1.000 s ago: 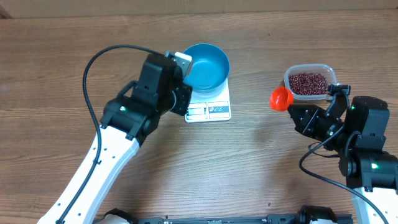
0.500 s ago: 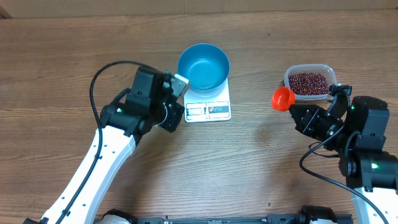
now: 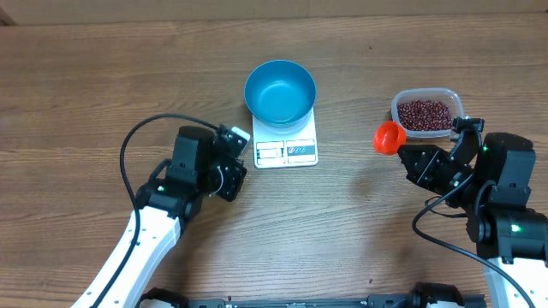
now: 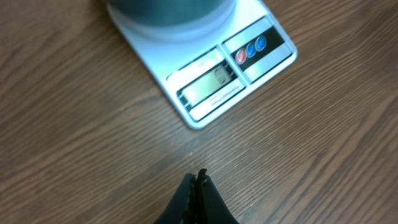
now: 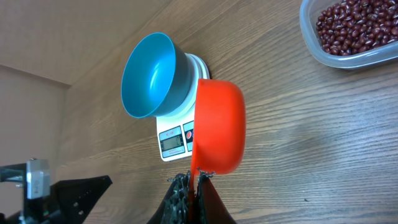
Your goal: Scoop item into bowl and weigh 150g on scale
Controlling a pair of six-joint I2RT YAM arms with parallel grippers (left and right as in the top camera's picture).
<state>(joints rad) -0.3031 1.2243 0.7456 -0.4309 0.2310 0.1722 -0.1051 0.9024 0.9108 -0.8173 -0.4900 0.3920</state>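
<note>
Brown wood-grain counter (image 3: 360, 231), beige wall (image 5: 37, 31) along 12 o'clock edge; left pincer (image 4: 198, 182) pressed together, empty; right pincer (image 5: 194, 180) clamped on orange scoop (image 5: 217, 124).

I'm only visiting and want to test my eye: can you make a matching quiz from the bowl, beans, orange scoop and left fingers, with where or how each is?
1. bowl
2. beans
3. scoop
4. left fingers

A. in the tub
B. shut, empty
C. on the scale
D. held by the right fingers

Pairs: 1-C, 2-A, 3-D, 4-B
</note>
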